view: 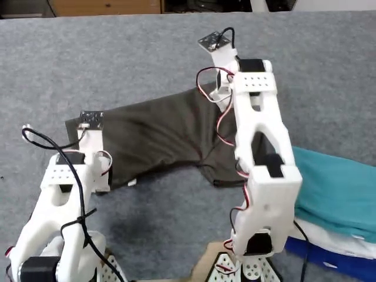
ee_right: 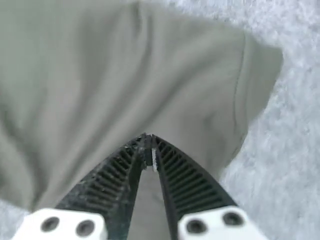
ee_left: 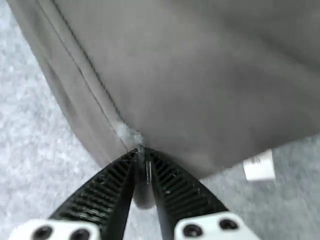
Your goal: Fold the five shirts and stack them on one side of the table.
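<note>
A dark olive shirt (view: pixel 158 135) lies partly folded and rumpled on the grey carpeted table (view: pixel 117 53). My left gripper (ee_left: pixel 141 150) is shut on the shirt's seamed edge (ee_left: pixel 120 127); in the high view it sits at the shirt's left end (view: pixel 91 126). My right gripper (ee_right: pixel 148 141) is shut on the olive fabric (ee_right: pixel 100 75) near a sleeve, and in the high view it stands at the shirt's far right edge (view: pixel 216 91). A white label (ee_left: pixel 258 166) sticks out from the shirt's near edge.
At the right edge of the table lies a stack of shirts: teal (view: pixel 335 188) on top, white (view: pixel 329 234) under it, blue (view: pixel 335 258) at the bottom. Wooden furniture (view: pixel 106 6) stands beyond the far edge. Bare carpet stretches across the far side.
</note>
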Available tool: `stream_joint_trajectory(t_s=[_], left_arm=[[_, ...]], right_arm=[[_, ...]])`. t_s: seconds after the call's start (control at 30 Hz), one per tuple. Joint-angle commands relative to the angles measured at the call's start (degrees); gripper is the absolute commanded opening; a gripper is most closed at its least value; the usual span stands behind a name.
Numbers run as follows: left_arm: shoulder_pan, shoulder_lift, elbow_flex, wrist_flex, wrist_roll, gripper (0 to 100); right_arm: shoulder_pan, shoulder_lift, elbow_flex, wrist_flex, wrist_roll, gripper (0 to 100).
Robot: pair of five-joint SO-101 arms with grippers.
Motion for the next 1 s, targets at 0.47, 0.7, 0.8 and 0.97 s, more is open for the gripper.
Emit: stream_joint_trajectory(t_s=[0.47, 0.7, 0.8, 0.97], left_arm=[[-13.19, -0.75, 1.14, -10.11, -7.38, 2], [-13.45, 1.36, -1.14, -11.52, -6.77, 2], [-13.8, 1.98, -8.18, -6.95, -2.55, 2], [-13.36, 6.2, -16.26, -11.78, 8.26, 2]], right_arm=[[1.27, 17.71, -19.38, -2.02, -0.53, 0.5], [1.89, 19.74, -24.92, 0.79, -0.53, 0.5], [1.89, 18.51, -30.37, 5.01, -0.53, 0.5], [1.8, 18.42, -37.05, 6.07, -0.18, 0.5]])
